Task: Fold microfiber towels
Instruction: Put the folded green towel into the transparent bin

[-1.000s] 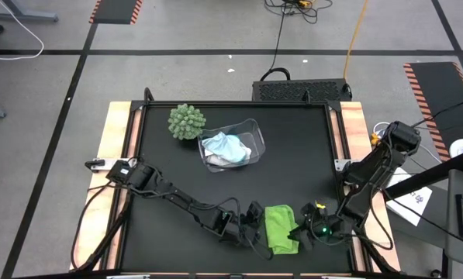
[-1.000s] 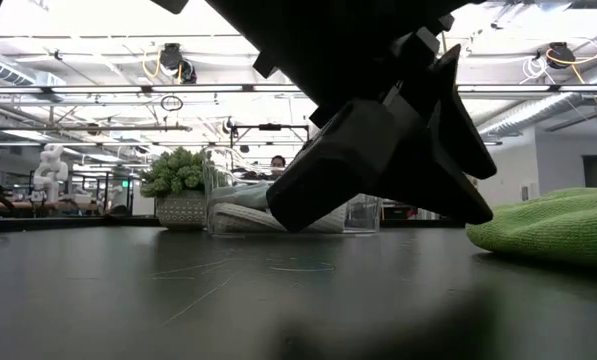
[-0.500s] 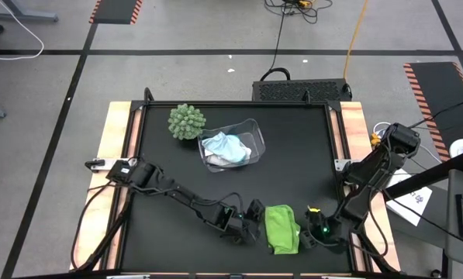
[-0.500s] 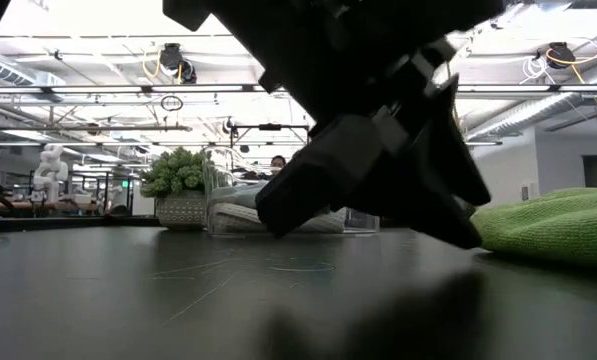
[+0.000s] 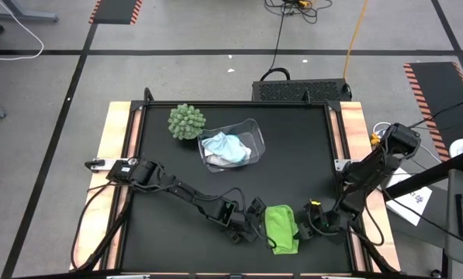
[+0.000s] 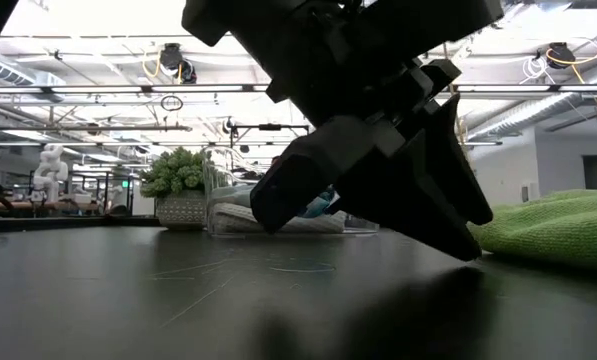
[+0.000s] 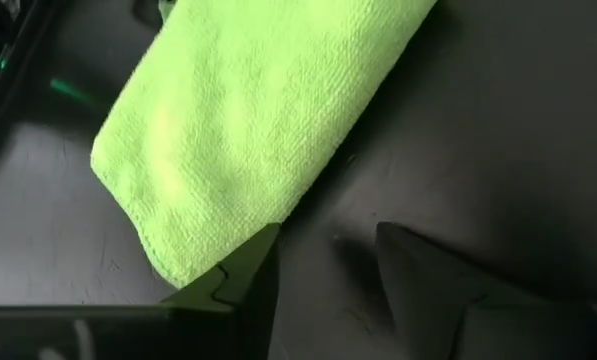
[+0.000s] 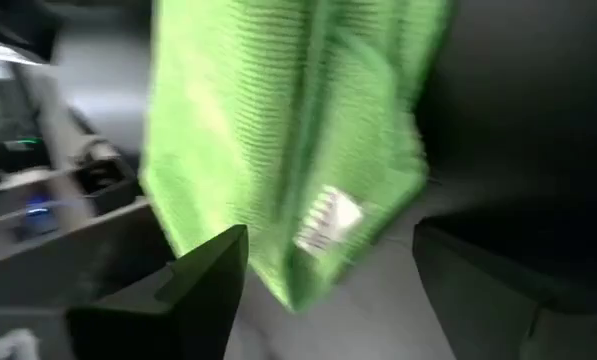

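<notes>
lime green towel [image 5: 281,228] folded flat, right gripper [image 5: 304,229] fingers now spread wide — let go, left gripper [image 5: 256,225] fingers apart, empty

- Worktop [image 5: 293,155]: one, with a black surface and pale wooden side edges.
- Robot arms: two, each ending in one pincer; left pincer [image 5: 256,219] and right pincer [image 5: 302,226], two pincers in all.
- Lime green towel [image 5: 281,228]: one, lying folded on the worktop.
- Clear plastic bin [image 5: 254,133]: one.
- Cloths inside the bin: two can be made out, one light blue cloth [image 5: 233,155] and one white cloth [image 5: 217,141].
- Towels counted overall: three.
- Green spiky ball plant [image 5: 186,121]: one, in one pale pot [image 6: 181,211] seen in the low view.
- White tag [image 8: 330,222] on the green towel: one.
</notes>
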`<state>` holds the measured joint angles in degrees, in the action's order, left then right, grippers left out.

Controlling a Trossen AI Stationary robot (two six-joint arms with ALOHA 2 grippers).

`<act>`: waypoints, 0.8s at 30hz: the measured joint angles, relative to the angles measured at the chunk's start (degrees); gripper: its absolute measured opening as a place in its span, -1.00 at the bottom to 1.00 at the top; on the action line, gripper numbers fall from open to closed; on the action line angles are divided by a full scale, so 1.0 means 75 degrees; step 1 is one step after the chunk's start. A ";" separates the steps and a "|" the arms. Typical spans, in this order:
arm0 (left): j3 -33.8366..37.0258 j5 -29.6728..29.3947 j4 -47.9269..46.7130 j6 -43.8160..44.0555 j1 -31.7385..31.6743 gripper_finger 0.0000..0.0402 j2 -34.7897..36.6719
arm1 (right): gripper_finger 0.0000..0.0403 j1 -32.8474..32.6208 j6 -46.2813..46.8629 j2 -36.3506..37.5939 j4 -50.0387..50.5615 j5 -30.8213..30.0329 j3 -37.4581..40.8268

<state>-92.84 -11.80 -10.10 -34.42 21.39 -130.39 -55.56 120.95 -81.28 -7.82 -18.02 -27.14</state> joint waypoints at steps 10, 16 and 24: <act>0.0000 0.0374 0.0192 -0.0134 -0.0021 -0.48 0.0000 | 0.39 0.0178 -0.0795 -0.0475 -0.2280 -0.1407 0.0712; 0.0000 0.0500 0.0416 -0.0178 -0.0127 -0.49 -0.0003 | 0.39 0.0523 -0.1155 -0.0565 -0.2457 -0.1388 0.0712; 0.0002 0.0766 0.0643 -0.0124 -0.0304 -0.49 -0.0218 | 0.38 0.1164 -0.1887 -0.0655 -0.2867 -0.0802 0.0718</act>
<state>-92.82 -6.06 -5.28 -35.35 19.11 -132.02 -46.83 106.80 -86.19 -29.32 -24.04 -21.76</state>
